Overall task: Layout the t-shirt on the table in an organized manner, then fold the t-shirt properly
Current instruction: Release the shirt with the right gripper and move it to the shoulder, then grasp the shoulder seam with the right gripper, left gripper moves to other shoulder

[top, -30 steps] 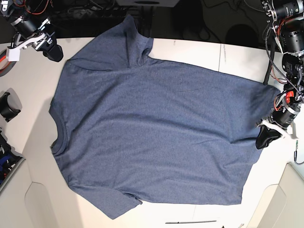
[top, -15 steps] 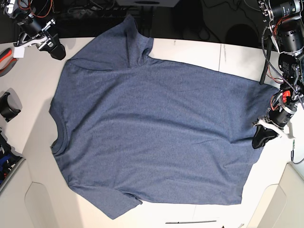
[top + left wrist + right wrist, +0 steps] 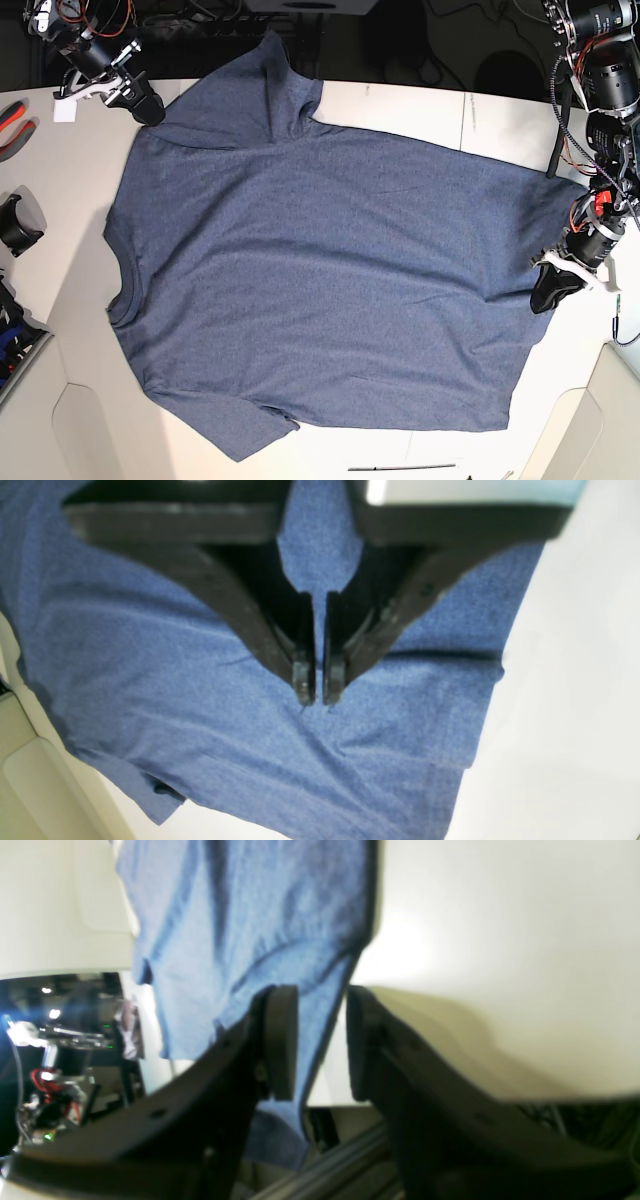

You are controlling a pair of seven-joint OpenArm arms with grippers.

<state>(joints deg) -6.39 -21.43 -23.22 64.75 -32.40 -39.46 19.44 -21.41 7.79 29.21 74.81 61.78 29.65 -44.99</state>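
The slate-blue t-shirt [image 3: 320, 270] lies spread flat on the white table [image 3: 430, 110], collar to the left and hem to the right. One sleeve [image 3: 250, 95] reaches the table's far edge. My left gripper [image 3: 552, 290] stands near the middle of the hem. In the left wrist view its fingers [image 3: 304, 680] are closed to a thin slit with the tips [image 3: 314, 692] above the t-shirt [image 3: 175, 695], where wrinkles converge. My right gripper [image 3: 143, 104] hovers at the far-left sleeve edge. It is open [image 3: 320, 1035], with only the t-shirt's edge [image 3: 240, 925] showing beyond it.
Red-handled pliers [image 3: 12, 118] and a black holder [image 3: 16, 224] lie at the table's left edge. Raised white corner panels stand at the near left [image 3: 90, 430] and near right [image 3: 610, 410]. Dark cables and arm bases [image 3: 605, 70] fill the back.
My right gripper has travelled rightward along the far-left edge to the sleeve. My left gripper has shifted a little to the left at the hem and stays closed.
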